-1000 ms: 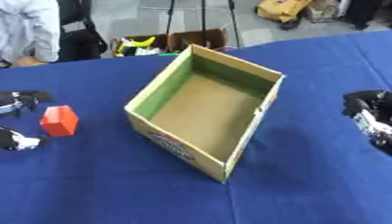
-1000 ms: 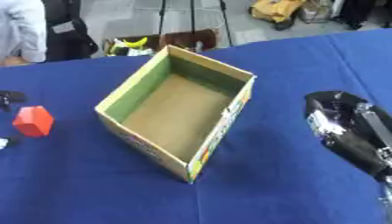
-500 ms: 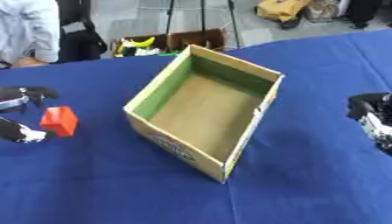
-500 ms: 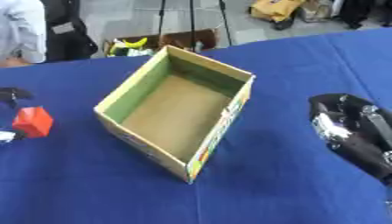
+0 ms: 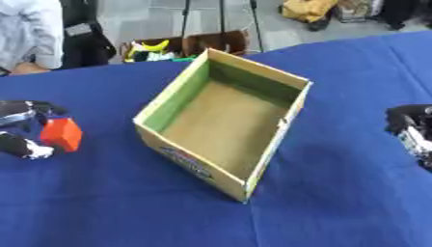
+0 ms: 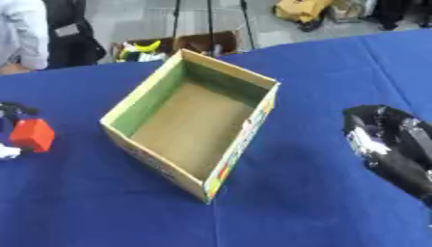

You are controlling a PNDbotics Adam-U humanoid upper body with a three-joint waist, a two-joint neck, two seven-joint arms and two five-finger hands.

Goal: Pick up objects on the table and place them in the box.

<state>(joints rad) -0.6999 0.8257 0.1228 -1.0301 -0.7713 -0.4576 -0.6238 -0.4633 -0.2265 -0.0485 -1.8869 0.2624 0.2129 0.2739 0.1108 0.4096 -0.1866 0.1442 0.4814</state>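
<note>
Fingers of left hand (image 5: 23, 130) pinch red block (image 5: 61, 134).

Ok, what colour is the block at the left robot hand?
Red-orange block, clearest in the left eye view.

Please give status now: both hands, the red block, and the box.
Left hand fingers closed around red block, left of box. Right hand idle at right edge, holding nothing. Box open, nothing inside. Nothing between block and box.

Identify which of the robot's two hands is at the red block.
The left hand, by the table's left edge, has its fingers around the red block; the right hand holds nothing.
</note>
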